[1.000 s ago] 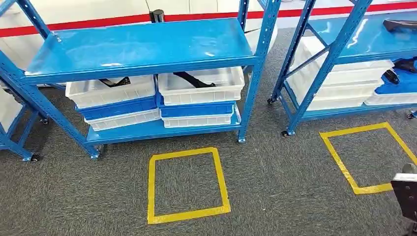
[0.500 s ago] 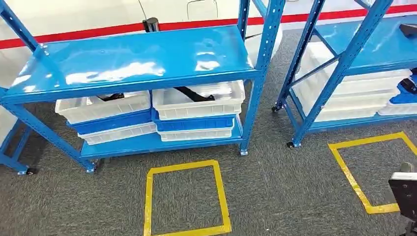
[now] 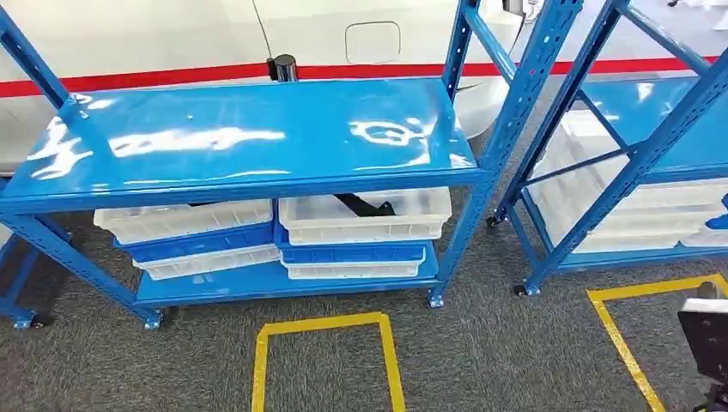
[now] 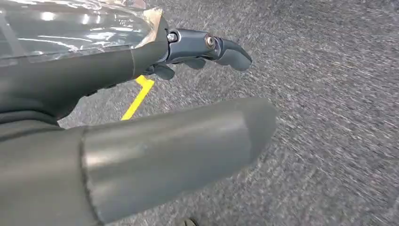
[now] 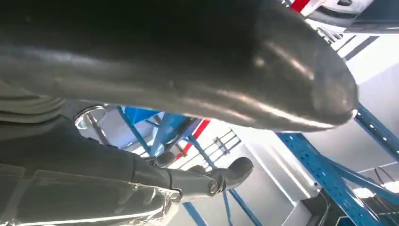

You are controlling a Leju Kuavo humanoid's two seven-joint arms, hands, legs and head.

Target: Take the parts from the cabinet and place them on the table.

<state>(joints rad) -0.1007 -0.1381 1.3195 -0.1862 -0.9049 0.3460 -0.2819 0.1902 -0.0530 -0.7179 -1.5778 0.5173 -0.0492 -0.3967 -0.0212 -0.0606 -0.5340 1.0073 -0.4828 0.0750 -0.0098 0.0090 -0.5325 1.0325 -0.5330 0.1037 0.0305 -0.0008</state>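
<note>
Facing the blue cabinet (image 3: 257, 142) from the head view, the robot has the task's thing low in the centre of the frame: a black part (image 3: 367, 206) lying in a white bin (image 3: 365, 216) on the lower shelf, under the glossy middle shelf. A second dark part (image 3: 206, 204) seems to sit in the left white bin (image 3: 185, 220), mostly hidden by the shelf edge.

The risk, as a judgement, lies in the reach: the bins sit close under the shelf, so an arm coming in high could strike its front lip, and a slim, angled part could slip from a loose hold.

The left wrist view shows the left hand (image 4: 141, 108) over grey carpet and yellow floor tape (image 4: 137, 98), fingers (image 4: 207, 47) apart and holding nothing. The right wrist view shows the right hand (image 5: 179, 141) likewise spread and empty, with blue uprights behind. The head view shows the bins, which neither wrist view does.
</note>
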